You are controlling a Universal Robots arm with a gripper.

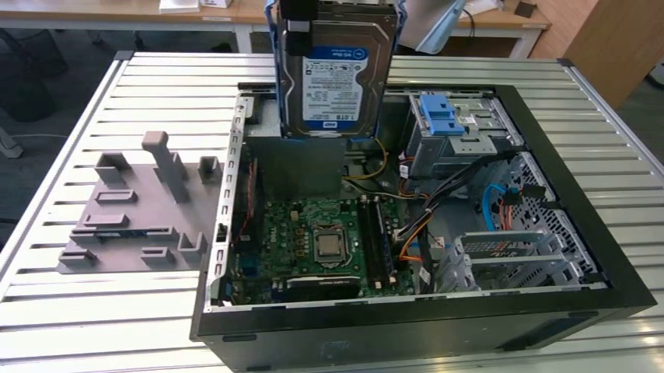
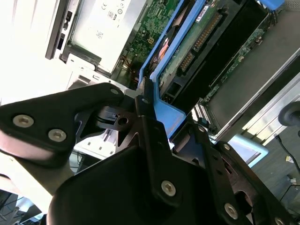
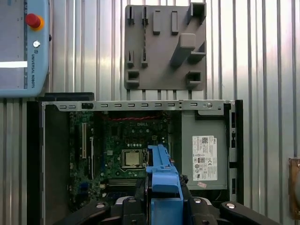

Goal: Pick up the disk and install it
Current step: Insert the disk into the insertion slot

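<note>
The disk (image 1: 334, 74), a silver hard drive with a blue-and-white label in a blue plastic carrier, hangs upright above the back of the open computer case (image 1: 581, 233). In the second wrist view my gripper (image 2: 151, 110) is shut on the blue carrier's edge, and the disk (image 2: 199, 40) shows its green circuit-board side. Looking down in the first wrist view, the carrier's blue edge (image 3: 161, 176) stands between the black fingers of my gripper (image 3: 162, 206), over the motherboard (image 3: 126, 140).
Inside the case, a grey drive cage with a blue ridged latch (image 1: 446, 120) stands at the exterior view's right. The grey power supply (image 3: 204, 157) sits beside the motherboard. A grey moulded fixture (image 1: 135, 210) lies on the slatted table, and a teach pendant (image 3: 23, 47) rests nearby.
</note>
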